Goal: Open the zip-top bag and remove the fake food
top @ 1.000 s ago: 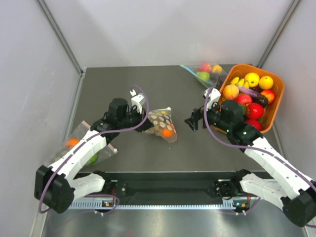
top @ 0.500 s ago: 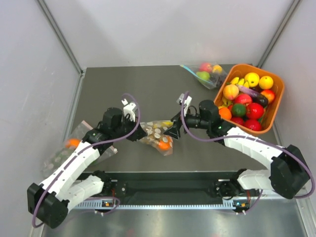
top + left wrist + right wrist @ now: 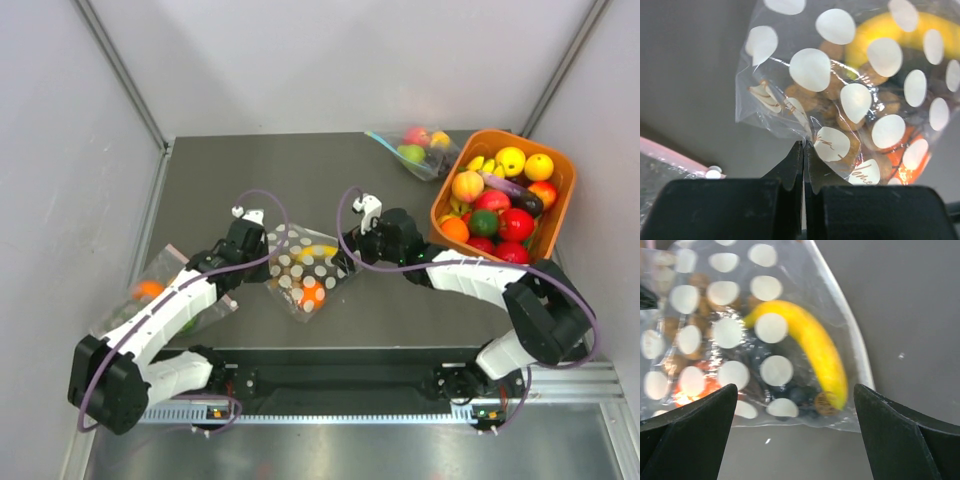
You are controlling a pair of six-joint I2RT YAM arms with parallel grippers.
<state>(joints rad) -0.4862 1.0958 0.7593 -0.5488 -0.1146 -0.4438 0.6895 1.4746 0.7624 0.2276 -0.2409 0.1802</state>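
Here's the grey table [image 3: 200, 180], and both arms are reaching in over the middle of it. The left arm [image 3: 160, 310] comes in from the near left and the right arm [image 3: 480, 275] sweeps across from the near right.

Far right, an orange bin [image 3: 566, 210] sits piled with toy fruit. Just behind its left corner lies a blue-strip bag [image 3: 415, 150]. Over at the left edge there's a pink-edge bag [image 3: 125, 310], partly under the left arm.

Centre stage is the bag [image 3: 305, 265], clear with white dots, spread out between the two grippers. Whether its zip is sealed, I can't tell.

The left gripper [image 3: 803, 150] is at the bag's left edge. Its fingers are pressed tight together, and the film looks to be nipped right at the tips.

The right gripper [image 3: 795, 390] is at the bag's right side with its fingers spread wide apart. The bag's zip edge shows between them, and nothing is gripped there.

All the food is inside the bag. The banana [image 3: 815, 347] is up against the right edge. The orange ball [image 3: 312, 293] is at the near corner. The tan berries [image 3: 825, 95] are bunched toward the left gripper.
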